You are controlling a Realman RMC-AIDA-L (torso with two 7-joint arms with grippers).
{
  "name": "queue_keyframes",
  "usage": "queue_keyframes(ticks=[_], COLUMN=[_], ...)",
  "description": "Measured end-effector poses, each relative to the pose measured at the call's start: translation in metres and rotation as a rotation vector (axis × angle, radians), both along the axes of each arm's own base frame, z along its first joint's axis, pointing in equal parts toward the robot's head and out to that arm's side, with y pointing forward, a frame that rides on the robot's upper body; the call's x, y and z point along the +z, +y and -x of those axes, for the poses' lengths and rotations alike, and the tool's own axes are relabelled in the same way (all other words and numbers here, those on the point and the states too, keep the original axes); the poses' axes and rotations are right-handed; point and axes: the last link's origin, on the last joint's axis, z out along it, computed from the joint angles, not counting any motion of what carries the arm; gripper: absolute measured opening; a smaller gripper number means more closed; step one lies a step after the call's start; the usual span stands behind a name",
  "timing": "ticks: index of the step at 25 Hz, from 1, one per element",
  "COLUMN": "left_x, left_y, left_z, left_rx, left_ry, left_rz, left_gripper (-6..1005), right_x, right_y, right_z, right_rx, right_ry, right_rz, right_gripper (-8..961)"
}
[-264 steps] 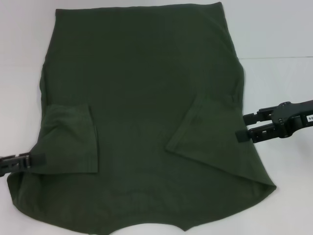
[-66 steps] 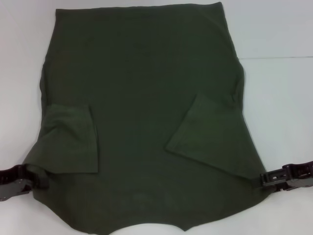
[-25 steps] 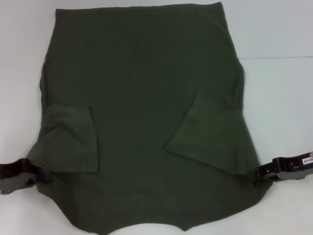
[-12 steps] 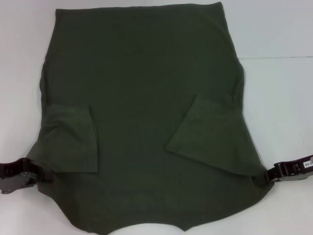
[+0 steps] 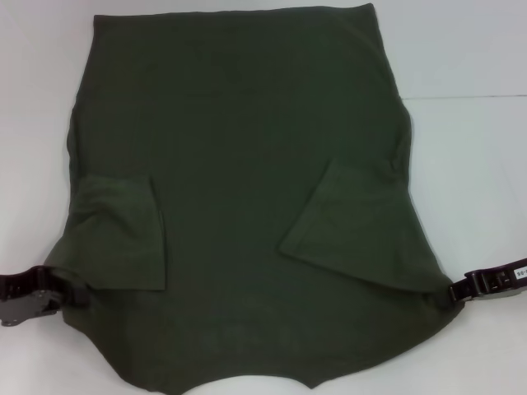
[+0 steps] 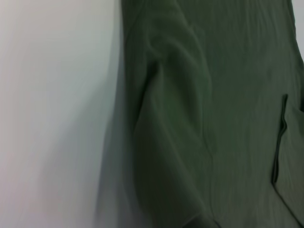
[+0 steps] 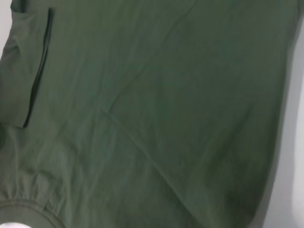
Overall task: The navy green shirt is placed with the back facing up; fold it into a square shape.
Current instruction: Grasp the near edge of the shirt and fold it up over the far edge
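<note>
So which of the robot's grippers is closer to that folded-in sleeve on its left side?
Left. The left gripper sits at the shirt's edge just below that left sleeve; the right gripper is across the shirt.

The shirt (image 5: 239, 189) is lying flat and taking up most of the tabletop (image 5: 469, 164), reaching the far and near edges of the head view. Bare white strips are running down both sides, wider on the right. The left gripper (image 5: 70, 290) is sitting at the shirt's left edge and the right gripper (image 5: 449, 292) at its right edge, each blocking the near end of its strip. Two folded-in sleeves are lying flat on the cloth.
</note>
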Motion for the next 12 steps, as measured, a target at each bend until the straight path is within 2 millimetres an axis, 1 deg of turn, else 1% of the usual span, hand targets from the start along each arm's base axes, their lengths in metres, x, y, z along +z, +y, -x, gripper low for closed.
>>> queue_keyframes(ticks=[6, 12], left_x=[0.004, 0.013], left_y=[-0.005, -0.011], left_z=[-0.005, -0.011], left_rx=[-0.065, -0.122], left_ry=[-0.018, -0.049], left_rz=[0.033, 0.071], left_gripper=[29, 30], right_x=[0.013, 0.029], right_y=[0.0, -0.009], right_z=[0.001, 0.002], right_rx=[0.055, 0.114], right_ry=[0.017, 0.057], right_rz=[0.0, 0.014], right_gripper=[27, 27])
